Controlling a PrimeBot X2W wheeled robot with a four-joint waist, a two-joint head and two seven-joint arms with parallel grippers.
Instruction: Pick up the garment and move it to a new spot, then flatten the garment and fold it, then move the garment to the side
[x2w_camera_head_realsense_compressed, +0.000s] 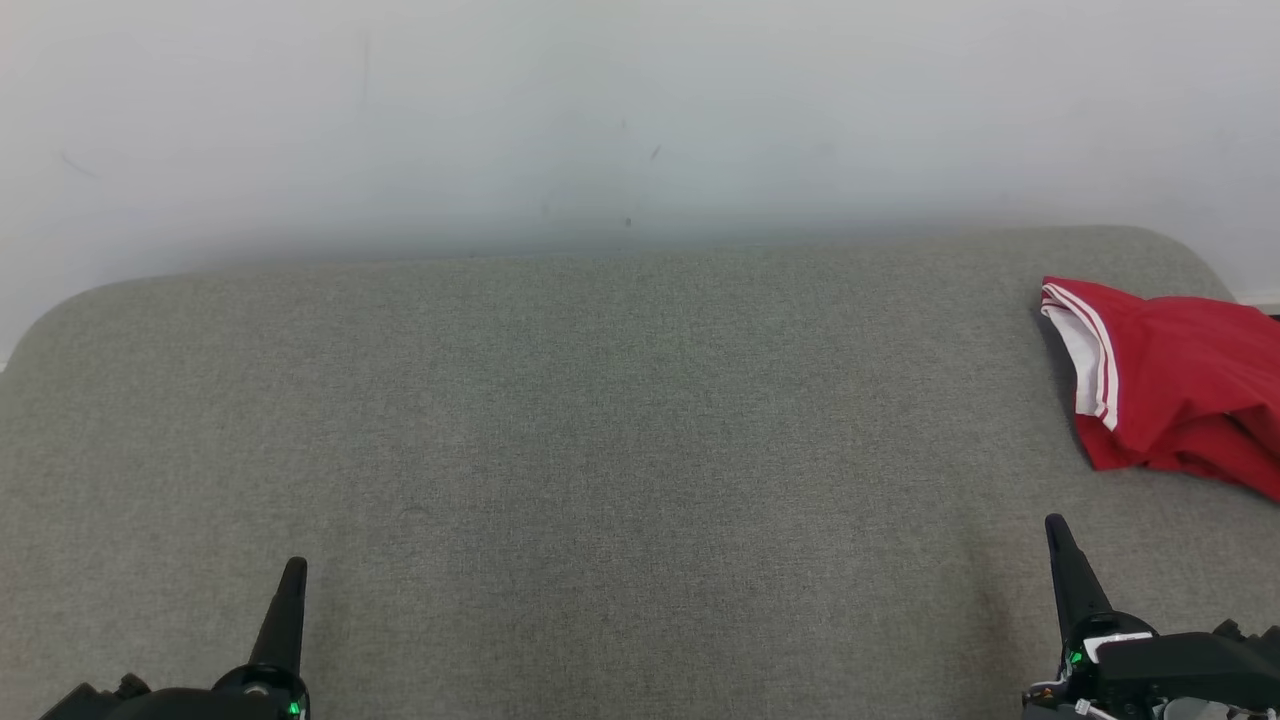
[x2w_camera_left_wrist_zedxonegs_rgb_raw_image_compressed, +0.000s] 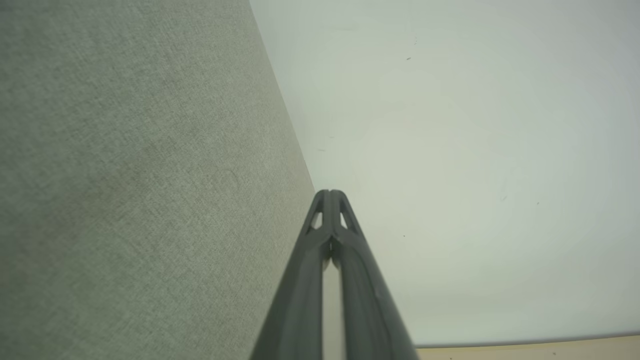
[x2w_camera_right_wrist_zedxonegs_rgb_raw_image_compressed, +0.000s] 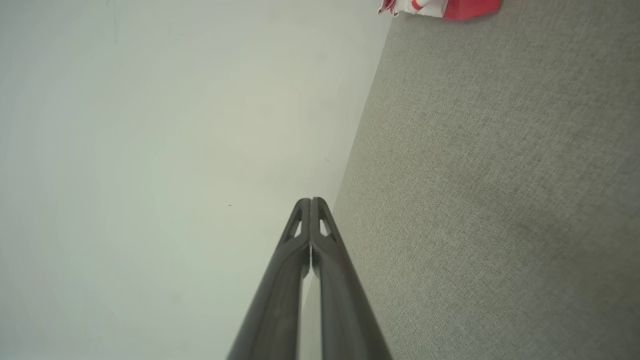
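red garment (x2w_camera_head_realsense_compressed: 1175, 385) with white-striped trim lies bunched; left gripper (x2w_camera_head_realsense_compressed: 292, 570) and right gripper (x2w_camera_head_realsense_compressed: 1055, 527) pressed together.

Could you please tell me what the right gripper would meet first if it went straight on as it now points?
Probably the pale wall beyond the grey fabric surface: the right gripper aims at their boundary, though depth is unclear. The red garment with white trim lies off to the side.

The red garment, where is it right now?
In the head view the garment lies crumpled at the right edge of the grey surface, just beyond the right gripper and apart from it.
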